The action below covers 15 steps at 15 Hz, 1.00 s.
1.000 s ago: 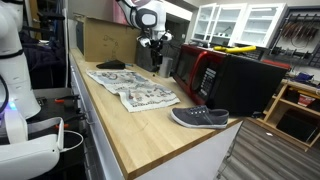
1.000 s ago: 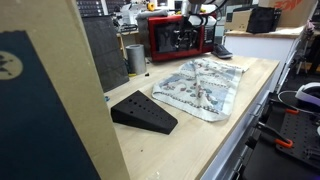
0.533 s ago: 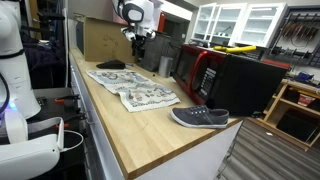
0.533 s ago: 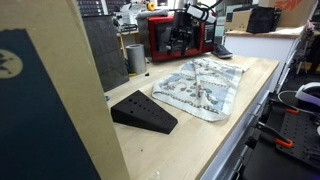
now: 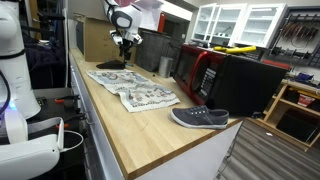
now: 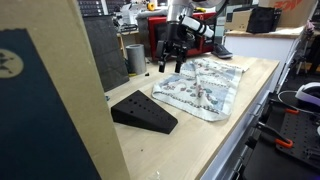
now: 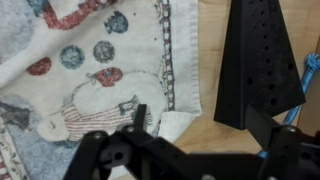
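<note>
Pincer (image 6: 171, 66) spread wide and empty, I hang over the edge of the patterned cloth (image 6: 205, 85), flat on the wooden counter (image 6: 200, 142) beside the black wedge (image 6: 143, 110); soft, light and limp, it looks best pinched at a corner.

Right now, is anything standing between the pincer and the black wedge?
Nothing visible does. The open pincer hangs in the air over the edge of the printed cloth; the black wedge lies uncovered beside that cloth on the wooden counter.
</note>
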Motion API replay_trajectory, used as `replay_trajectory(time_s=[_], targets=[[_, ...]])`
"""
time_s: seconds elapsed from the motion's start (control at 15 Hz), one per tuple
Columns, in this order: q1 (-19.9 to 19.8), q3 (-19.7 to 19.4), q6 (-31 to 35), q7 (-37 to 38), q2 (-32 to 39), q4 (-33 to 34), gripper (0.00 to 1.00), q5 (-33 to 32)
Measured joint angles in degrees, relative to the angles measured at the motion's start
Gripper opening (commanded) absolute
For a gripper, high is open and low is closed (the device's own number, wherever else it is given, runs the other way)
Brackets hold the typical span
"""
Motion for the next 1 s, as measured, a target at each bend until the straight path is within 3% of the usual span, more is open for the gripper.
replay_trajectory(time_s=[1.0], targets=[[0.3, 1.9, 10.2, 0.3, 9.0, 0.2, 1.0, 4.6]])
